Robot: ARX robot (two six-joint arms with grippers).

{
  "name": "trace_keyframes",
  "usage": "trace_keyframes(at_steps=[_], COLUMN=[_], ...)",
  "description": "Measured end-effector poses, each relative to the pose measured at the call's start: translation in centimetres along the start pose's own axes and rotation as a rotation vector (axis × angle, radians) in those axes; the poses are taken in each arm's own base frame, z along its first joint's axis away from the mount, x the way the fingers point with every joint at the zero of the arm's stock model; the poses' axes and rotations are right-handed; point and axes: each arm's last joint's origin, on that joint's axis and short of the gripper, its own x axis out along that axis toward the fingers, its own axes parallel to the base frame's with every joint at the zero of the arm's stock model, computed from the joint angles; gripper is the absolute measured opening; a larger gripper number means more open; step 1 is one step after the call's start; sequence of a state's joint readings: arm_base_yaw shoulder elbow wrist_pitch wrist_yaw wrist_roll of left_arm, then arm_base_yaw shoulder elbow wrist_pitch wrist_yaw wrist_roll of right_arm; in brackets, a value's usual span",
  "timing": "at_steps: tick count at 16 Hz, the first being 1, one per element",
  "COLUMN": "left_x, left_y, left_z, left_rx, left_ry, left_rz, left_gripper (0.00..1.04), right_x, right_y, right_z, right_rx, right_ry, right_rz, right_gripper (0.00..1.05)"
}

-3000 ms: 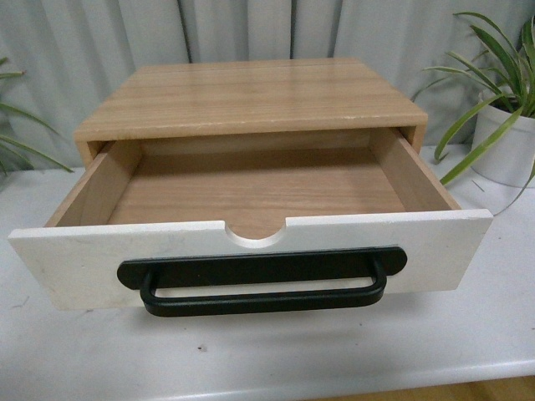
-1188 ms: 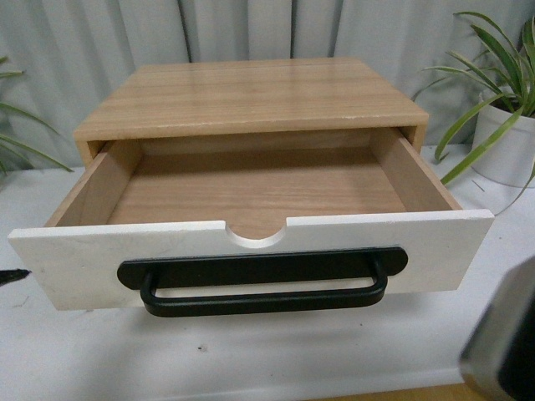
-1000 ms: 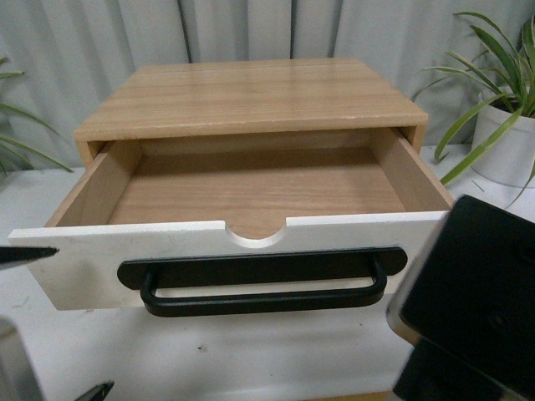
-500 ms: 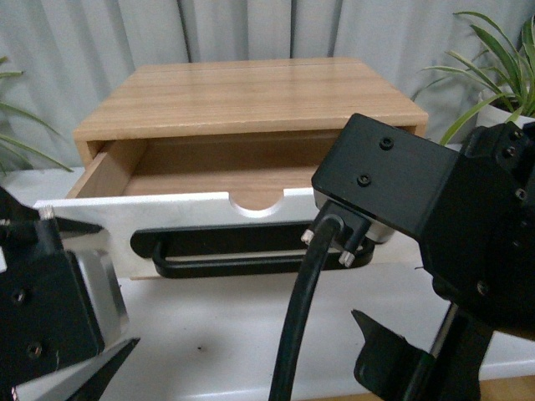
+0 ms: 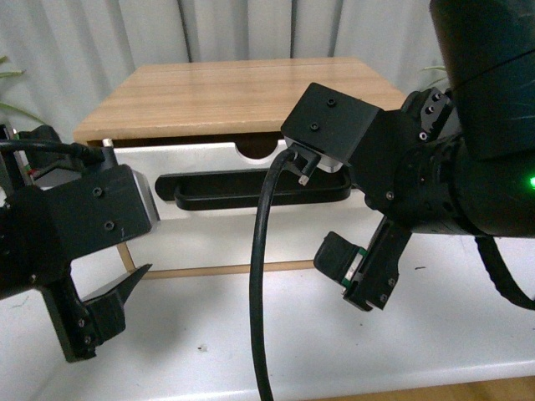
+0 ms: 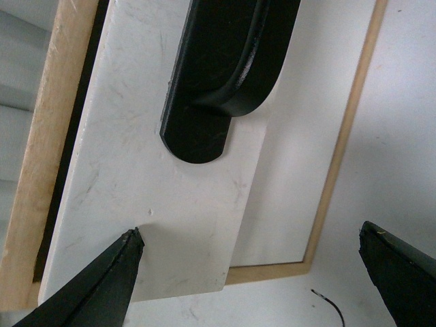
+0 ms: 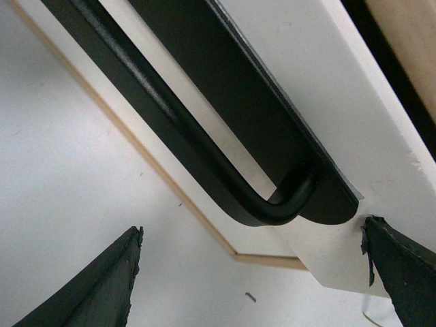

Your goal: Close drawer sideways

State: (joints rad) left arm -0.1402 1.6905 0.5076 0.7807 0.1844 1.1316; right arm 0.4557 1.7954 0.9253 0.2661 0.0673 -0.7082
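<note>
The left gripper is released, its two black pointed fingers spread wide. In the left wrist view one fingertip sits at the lower left of the frame, right at the face of the wide shallow drawer with the white front panel. The other is at the lower right, over the white tabletop. Whether the first tip presses the panel cannot be told.

The right gripper is also open and grasps nothing. In the right wrist view one of its fingers meets the end corner of the drawer's white panel at the lower right of the frame. The other fills the lower left, over the table.

Between the two sets of fingers runs the long black bar handle, with one rounded end in each wrist view.

In the front view the drawer is at centre frame, pushed almost fully into the light wooden cabinet. A thin dark gap shows under the cabinet top, and the semicircular notch is just visible. The drawer's panel stands a little forward of the plain white drawer front below it.

The left arm's black body fills the lower left and the right arm's the right side. A black cable hangs down the middle of the frame. A small green light glows at the right edge, and grey curtains hang behind.
</note>
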Motion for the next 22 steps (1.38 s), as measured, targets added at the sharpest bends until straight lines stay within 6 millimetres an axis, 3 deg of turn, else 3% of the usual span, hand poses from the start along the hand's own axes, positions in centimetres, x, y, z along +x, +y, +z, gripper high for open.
trace_keyframes(at_steps=[2,5,8,10,12,15,17,20,21,22], left_x=[2.1,-1.1,-6.5,-11.6,-15.2,-19.3,-19.9,-19.9,-20.2,-20.3], left_y=[0.8,0.9,1.0,0.8,0.8,-0.9,-1.4,-1.4,-2.4,-2.6], left_z=[-0.5,0.4,1.2,1.0,0.7,-1.0,-2.1,-1.9,-2.0,-1.4], left_rx=[-0.006,-0.072,-0.244,-0.441,-0.575,-0.865,-1.019,-1.063,-1.069,-1.064], left_ry=[0.026,0.008,-0.013,0.013,0.012,-0.005,0.007,-0.048,-0.119,-0.175], left_rz=[0.015,0.043,0.089,0.161,0.264,0.398,0.462,0.454,0.509,0.509], left_gripper=[0.98,0.98,0.98,0.98,0.98,0.98,0.98,0.96,0.82,0.69], right_x=[2.0,-0.8,-6.0,-11.1,-14.5,-18.4,-19.1,-18.9,-18.8,-18.9], right_y=[-1.1,-1.0,0.0,1.7,3.1,4.7,4.8,4.9,4.8,4.9], right_z=[0.2,-0.6,-1.9,-4.1,-5.7,-8.1,-8.4,-8.5,-8.4,-9.2], right_rx=[0.026,0.075,0.149,0.27,0.37,0.544,0.605,0.622,0.648,0.74], right_ry=[0.001,0.012,-0.026,-0.048,-0.059,-0.102,-0.131,-0.12,-0.183,-0.305], right_rz=[-0.054,-0.025,-0.026,-0.072,-0.14,-0.301,-0.353,-0.346,-0.393,-0.506], right_gripper=[0.98,0.98,0.98,0.98,0.98,0.98,0.98,0.98,0.95,0.83])
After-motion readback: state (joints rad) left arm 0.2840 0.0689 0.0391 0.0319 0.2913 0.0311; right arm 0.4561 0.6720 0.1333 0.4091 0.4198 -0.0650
